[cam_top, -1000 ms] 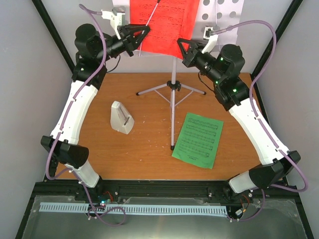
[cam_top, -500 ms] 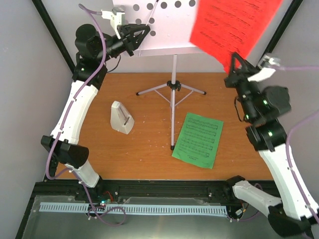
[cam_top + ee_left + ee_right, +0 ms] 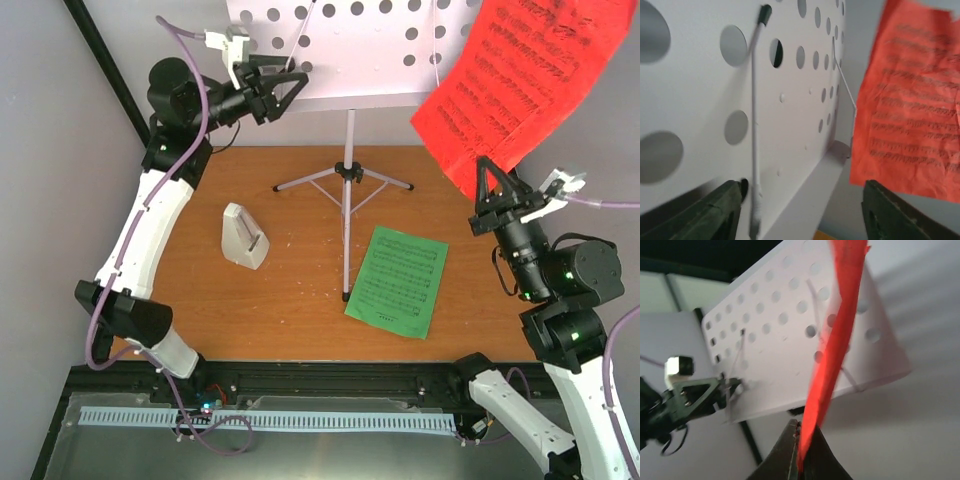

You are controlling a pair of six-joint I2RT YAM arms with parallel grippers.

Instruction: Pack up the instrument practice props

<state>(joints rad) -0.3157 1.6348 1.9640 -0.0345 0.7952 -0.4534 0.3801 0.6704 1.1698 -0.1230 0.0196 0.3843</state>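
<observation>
The white perforated music stand (image 3: 350,60) rises on its thin silver tripod (image 3: 347,180) at the back of the table. My left gripper (image 3: 288,84) stands open at the stand's lower left edge. In the left wrist view the stand's shelf (image 3: 810,200) runs between the two black fingers (image 3: 710,215), beside a thin white wire page holder (image 3: 754,125). My right gripper (image 3: 492,188) is shut on the bottom edge of the red page (image 3: 530,80), held up in the air right of the stand. The right wrist view shows this red page (image 3: 837,340) edge-on. The green page (image 3: 397,280) and the white metronome (image 3: 243,237) lie on the table.
Grey walls and black frame posts (image 3: 105,70) close in the left, right and back sides. The wooden tabletop (image 3: 300,300) ends at a black rail (image 3: 320,378) by the arm bases.
My right arm pulled the red page off the stand and swung it out to the right. My left gripper, shut at the stand's left edge before, has opened.
</observation>
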